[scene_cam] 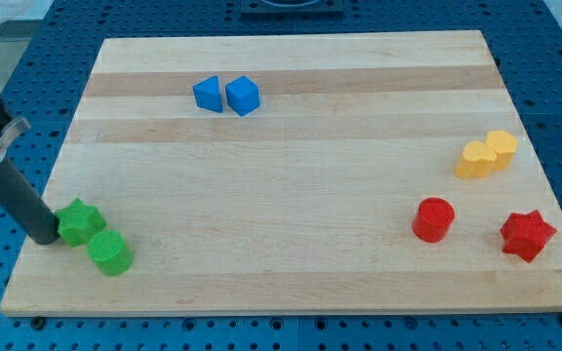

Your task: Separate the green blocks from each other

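Our tip (47, 237) touches the green star (80, 222) on its left; the green cylinder (111, 253) abuts the star's lower right; we carry no hand; pushing rightward risks shoving both together, unseparated.

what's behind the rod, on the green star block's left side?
My tip sits against the left side of the green star block. The rod covers that edge and the board behind it. The green round block shows fully, touching the star.

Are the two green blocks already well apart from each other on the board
No, the green star block and the green cylinder sit touching at the view's lower left, with my tip against the star's left side.
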Controlling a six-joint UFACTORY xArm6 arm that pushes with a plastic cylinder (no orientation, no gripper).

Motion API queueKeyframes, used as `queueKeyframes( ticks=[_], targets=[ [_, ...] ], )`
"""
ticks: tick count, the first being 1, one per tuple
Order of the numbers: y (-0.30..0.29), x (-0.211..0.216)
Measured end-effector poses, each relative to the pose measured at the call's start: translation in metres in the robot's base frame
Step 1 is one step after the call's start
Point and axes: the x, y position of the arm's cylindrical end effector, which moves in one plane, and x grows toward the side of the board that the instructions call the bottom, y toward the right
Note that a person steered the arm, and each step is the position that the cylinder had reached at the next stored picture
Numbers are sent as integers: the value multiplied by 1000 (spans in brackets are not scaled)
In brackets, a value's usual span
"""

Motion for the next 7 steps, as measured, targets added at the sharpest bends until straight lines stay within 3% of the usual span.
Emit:
queueKeyframes(
  ticks=[5, 6, 7],
  targets=[
    [32, -13],
    [19, 21],
    [42, 37]
  ],
)
